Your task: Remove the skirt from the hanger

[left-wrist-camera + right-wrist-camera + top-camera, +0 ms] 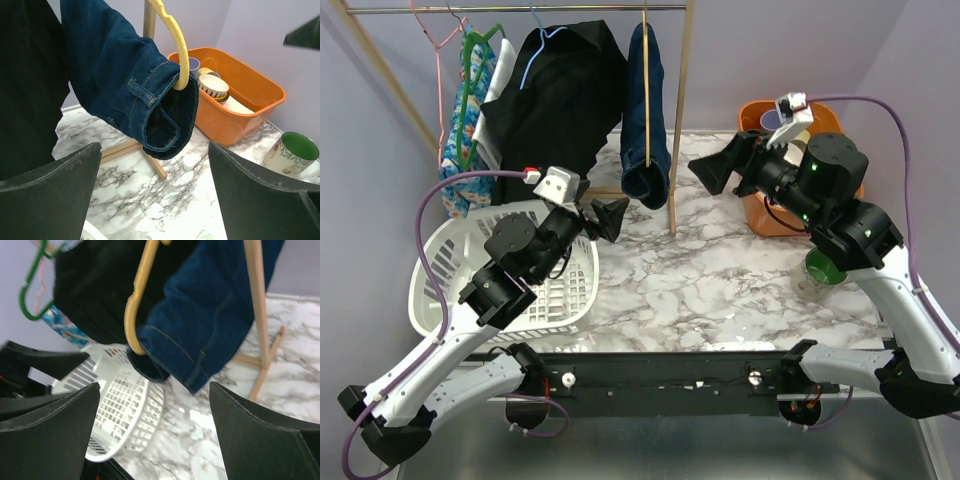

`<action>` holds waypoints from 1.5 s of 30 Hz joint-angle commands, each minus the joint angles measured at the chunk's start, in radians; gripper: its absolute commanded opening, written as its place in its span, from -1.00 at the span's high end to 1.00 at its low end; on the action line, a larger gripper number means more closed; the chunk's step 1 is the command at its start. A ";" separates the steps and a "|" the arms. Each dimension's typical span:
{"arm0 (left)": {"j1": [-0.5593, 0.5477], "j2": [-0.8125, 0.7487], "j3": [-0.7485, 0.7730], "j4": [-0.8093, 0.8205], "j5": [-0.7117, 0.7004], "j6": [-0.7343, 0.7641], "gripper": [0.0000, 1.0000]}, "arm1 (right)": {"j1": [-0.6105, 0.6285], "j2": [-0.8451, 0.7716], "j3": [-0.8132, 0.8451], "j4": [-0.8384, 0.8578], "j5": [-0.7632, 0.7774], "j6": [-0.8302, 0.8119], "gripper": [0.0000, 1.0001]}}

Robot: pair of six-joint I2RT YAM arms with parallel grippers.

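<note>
Grippers first, since they sit nearest me: the left gripper (610, 218) hangs above the far rim of the white basket (432, 268) with its jaws spread wide and nothing between them. The right gripper (715, 170) hovers over the marble table (700, 290), just as wide and just as empty. Both point toward the rack. Straight ahead of both wrist cameras is my target, the navy denim skirt (646, 110), folded over a yellow hanger (182, 50) between the two arms. The black cloth is farther back and left of it, draped from the light-blue hanger (528, 60), whose hook sits on the rail (580, 9); none of the removal is done yet. My worry is grabbing the wrong cloth: the denim is closer to both sets of fingers, but it touches or nearly touches the black cloth's right edge, I cannot tell which. A pull on the denim alone could also drag its hanger's hook off the rail or set the light-blue hanger (472, 70) swinging, so I judge one arm has to steady the hanger.
</note>
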 commanded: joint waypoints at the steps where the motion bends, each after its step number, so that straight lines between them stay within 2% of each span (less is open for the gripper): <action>1: 0.001 -0.001 -0.008 0.012 -0.061 0.008 -0.98 | 0.005 0.106 0.155 0.009 -0.082 0.009 -0.80; 3: 0.001 -0.006 -0.011 0.014 -0.077 0.009 -0.98 | 0.005 0.202 0.265 0.003 -0.125 0.003 -0.63; 4: 0.001 -0.012 -0.014 0.020 -0.081 0.009 -0.98 | 0.005 0.234 0.303 -0.006 -0.136 0.006 -0.46; 7: 0.001 -0.021 -0.025 0.029 -0.086 0.012 -0.98 | 0.005 0.362 0.435 -0.017 -0.186 0.017 -0.26; 10: 0.001 -0.018 -0.023 0.029 -0.080 0.012 -0.98 | 0.005 0.457 0.516 0.018 -0.202 0.046 -0.22; 14: 0.000 -0.015 -0.018 0.023 -0.058 0.008 -0.98 | 0.005 0.570 0.618 -0.017 -0.194 0.063 -0.21; 19: 0.001 -0.015 -0.018 0.024 -0.041 0.002 -0.98 | 0.005 0.621 0.606 0.005 -0.187 0.073 -0.18; 24: 0.001 -0.011 -0.020 0.028 -0.029 0.000 -0.98 | 0.005 0.637 0.592 0.014 -0.159 0.066 -0.01; 25: 0.001 -0.008 -0.022 0.028 -0.028 0.000 -0.98 | 0.005 0.634 0.589 0.018 -0.157 0.064 0.15; 27: 0.000 -0.004 -0.020 0.026 -0.026 0.000 -0.98 | 0.005 0.618 0.580 0.038 -0.157 0.063 0.30; 28: 0.001 0.000 -0.020 0.028 -0.025 0.000 -0.98 | 0.005 0.609 0.565 0.049 -0.160 0.063 0.44; 30: 0.001 0.005 -0.020 0.026 -0.018 0.000 -0.98 | 0.005 0.595 0.554 0.081 -0.168 0.066 0.52; 34: 0.001 0.023 -0.017 0.028 -0.012 0.003 -0.97 | 0.005 0.592 0.569 0.100 -0.171 0.067 0.98; 41: 0.000 0.077 0.043 0.017 -0.037 0.002 -0.97 | 0.005 0.577 0.598 0.135 -0.199 0.110 0.99; 45: 0.003 0.112 0.098 -0.020 -0.066 0.017 -0.98 | 0.005 0.560 0.610 0.126 -0.141 0.136 0.99</action>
